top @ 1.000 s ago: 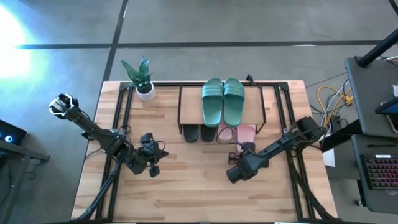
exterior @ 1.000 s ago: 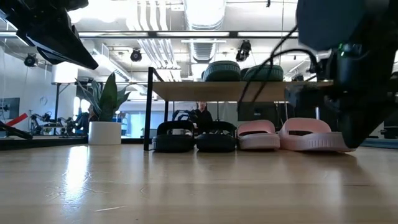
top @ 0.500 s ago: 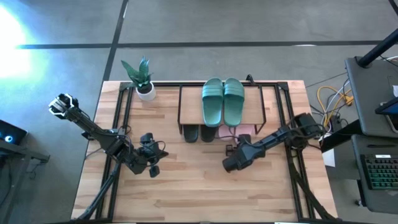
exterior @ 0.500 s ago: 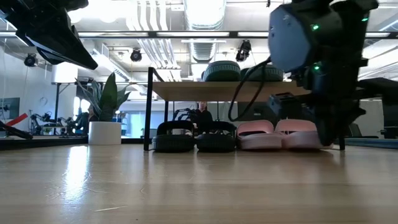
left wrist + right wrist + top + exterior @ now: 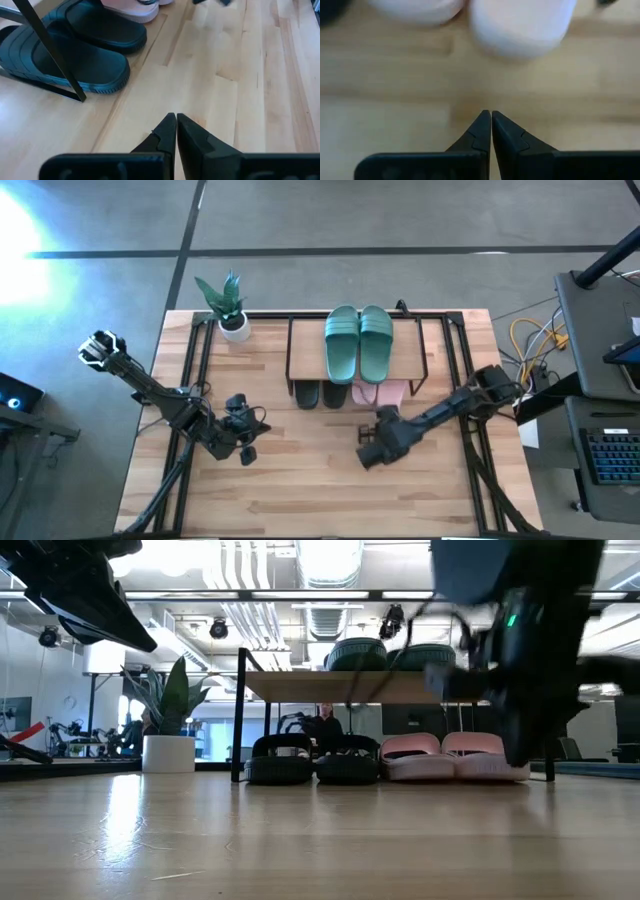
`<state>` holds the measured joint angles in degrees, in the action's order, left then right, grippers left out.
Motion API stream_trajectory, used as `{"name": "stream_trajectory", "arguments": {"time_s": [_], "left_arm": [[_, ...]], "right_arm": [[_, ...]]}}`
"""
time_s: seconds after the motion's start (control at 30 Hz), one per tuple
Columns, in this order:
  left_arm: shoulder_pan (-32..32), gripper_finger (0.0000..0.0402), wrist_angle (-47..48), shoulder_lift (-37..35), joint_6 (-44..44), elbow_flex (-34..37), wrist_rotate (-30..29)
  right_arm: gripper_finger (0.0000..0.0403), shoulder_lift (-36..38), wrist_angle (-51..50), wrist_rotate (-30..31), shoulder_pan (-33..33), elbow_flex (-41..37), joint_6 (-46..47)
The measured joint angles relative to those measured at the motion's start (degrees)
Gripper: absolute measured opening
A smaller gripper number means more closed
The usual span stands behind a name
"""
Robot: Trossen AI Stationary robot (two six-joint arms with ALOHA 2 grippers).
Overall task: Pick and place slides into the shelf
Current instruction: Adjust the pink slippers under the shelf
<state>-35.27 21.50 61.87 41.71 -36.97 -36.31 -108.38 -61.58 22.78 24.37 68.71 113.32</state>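
Right end effector (image 5: 368, 457), fingers together and empty, hangs over the bare tabletop (image 5: 300, 500) just in front of the shelf (image 5: 420, 350); its wrist view looks past the closed fingertips (image 5: 487, 120) at the pink pair (image 5: 515, 22) close ahead. Left end effector (image 5: 245, 452), likewise closed on nothing, waits over the tabletop on the left side, well apart from the shelf; its wrist view shows the black pair (image 5: 75, 47) beside a thin black frame leg.

Green pair (image 5: 358, 340) lies side by side on the shelf's top board. Beneath the board, resting on the tabletop, stand the black pair (image 5: 312, 762) to the left and the pink pair (image 5: 455, 758) to the right, all four toes in a row between the frame legs. A potted plant (image 5: 226, 305) stands near the shelf's left end.

Progress: all six slides appear stowed, two above and four below; no slide lies loose on the tabletop. Judged from this layout, the task looks complete or very nearly so, with at most a retreat of the right arm left.
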Motion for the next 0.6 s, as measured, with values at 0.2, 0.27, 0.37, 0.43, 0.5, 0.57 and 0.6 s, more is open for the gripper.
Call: {"name": "stream_trajectory", "arguments": {"time_s": [0.2, 0.27, 0.37, 0.43, 0.5, 0.57, 0.6], "left_arm": [[1.83, 0.0, 0.0, 0.0, 5.1, 0.2, 4.24], [2.92, 0.0, -0.38, 0.02, 5.81, 0.24, 4.53], [5.68, 0.0, -5.49, -0.28, 1.04, 0.04, 8.42], [8.33, 0.0, -11.66, -0.5, -4.65, -0.73, 14.4], [11.08, 0.0, -18.02, -0.61, -8.32, -1.55, 20.55], [13.99, 0.0, -23.51, -0.63, -10.31, -2.13, 26.55], [15.47, 0.0, -25.54, -0.67, -10.64, -2.43, 29.18]], "right_arm": [[0.0009, 0.28, -13.25, 2.58, 10.52, 9.93, 17.53], [0.0008, 0.35, -16.34, 2.41, 13.03, 12.74, 17.9], [0.0008, 0.79, -16.09, 6.5, 15.67, 15.38, 16.67], [0.0008, 2.45, -12.21, 11.26, 16.11, 15.64, 14.71], [0.0008, 5.07, -6.42, 15.3, 16.04, 14.52, 9.97], [0.0008, 7.83, -0.2, 18.73, 15.26, 12.59, 3.4], [0.0008, 9.45, 2.57, 19.94, 14.78, 11.23, -0.07]]}}
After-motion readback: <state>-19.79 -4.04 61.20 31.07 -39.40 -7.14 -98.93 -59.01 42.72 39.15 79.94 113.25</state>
